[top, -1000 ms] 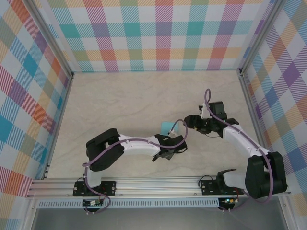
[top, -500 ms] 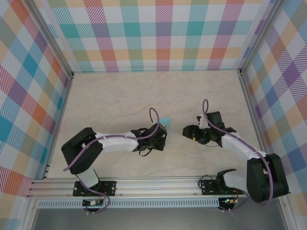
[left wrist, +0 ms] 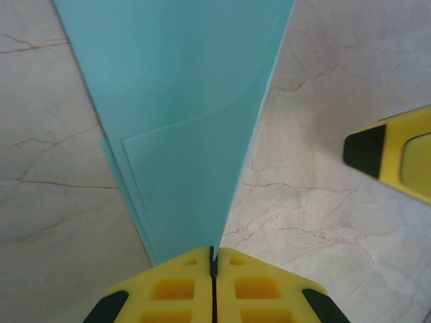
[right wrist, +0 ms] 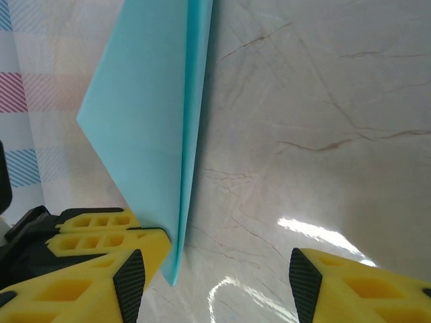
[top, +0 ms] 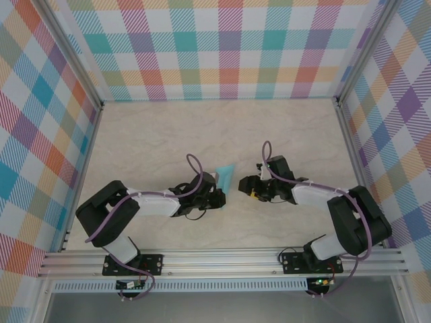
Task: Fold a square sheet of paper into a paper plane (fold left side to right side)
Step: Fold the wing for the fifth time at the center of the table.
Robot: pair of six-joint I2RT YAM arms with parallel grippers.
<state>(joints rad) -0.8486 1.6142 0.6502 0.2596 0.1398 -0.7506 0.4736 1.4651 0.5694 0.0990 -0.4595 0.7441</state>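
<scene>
The square sheet of paper is folded into a narrow turquoise dart, the paper plane. My left gripper is shut on its pointed end. In the left wrist view the plane fans out from between the closed yellow fingertips of the left gripper. My right gripper stands open just right of the plane. In the right wrist view the plane rises on edge in front of that gripper's left finger. The right gripper has nothing between its fingers.
The marble-patterned tabletop is walled by checked panels on three sides. A right finger shows at the right of the left wrist view. The left gripper's yellow fingers show at the lower left of the right wrist view.
My left arm has drawn back to the left, carrying the plane with it. The right gripper has followed leftward up to the plane, and its jaws have narrowed a little.
</scene>
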